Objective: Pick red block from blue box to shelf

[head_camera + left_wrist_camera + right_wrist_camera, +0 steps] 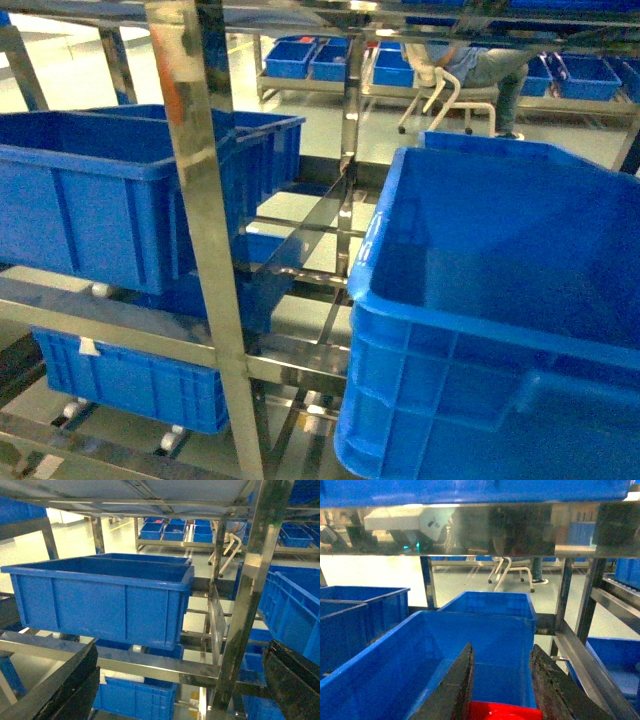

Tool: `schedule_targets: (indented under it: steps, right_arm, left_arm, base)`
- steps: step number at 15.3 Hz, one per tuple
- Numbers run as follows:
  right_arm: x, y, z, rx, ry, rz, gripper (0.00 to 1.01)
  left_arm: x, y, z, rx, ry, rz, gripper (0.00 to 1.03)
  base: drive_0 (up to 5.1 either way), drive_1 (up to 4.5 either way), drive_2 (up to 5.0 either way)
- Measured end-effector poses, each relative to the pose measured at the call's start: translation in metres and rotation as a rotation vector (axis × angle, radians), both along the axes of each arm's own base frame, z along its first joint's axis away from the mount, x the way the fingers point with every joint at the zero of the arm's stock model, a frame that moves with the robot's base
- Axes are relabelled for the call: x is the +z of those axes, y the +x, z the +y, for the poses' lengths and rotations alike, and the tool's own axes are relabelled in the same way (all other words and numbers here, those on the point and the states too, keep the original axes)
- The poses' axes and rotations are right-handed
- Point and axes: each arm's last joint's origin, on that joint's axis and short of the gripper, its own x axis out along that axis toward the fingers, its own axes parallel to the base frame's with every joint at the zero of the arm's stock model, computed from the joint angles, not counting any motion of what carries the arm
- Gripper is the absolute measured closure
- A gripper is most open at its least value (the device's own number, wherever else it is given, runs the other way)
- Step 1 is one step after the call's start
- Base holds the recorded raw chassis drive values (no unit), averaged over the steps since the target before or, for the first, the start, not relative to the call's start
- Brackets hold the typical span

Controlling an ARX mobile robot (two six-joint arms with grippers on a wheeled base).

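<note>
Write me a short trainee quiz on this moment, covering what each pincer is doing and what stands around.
1. True or false: the left pincer grips the red block.
2. In the right wrist view, what lies just beyond the right pincer? A, the blue box; B, a white tray; C, bare floor.
3. In the head view, past the shelf, who or what occupies the white chair?

Key: 1 false, the left pincer is open and empty, and the block sits between the right pincer's fingers; 2 A; 3 a seated person.
</note>
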Motion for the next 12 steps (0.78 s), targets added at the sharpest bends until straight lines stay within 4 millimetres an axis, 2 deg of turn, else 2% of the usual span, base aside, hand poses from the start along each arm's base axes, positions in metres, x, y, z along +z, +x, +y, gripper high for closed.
schedule_targets:
  steps: [12]
  right_arm:
    - [0.0003,0.0000,0.0000,-0.002,0.000,-0.002,0.73]
  left_arm:
    - [0.0001,0.0000,-0.0001,-0.003,0.000,-0.001,0.05]
  base:
    - [-1.6,-1.60,-1.6]
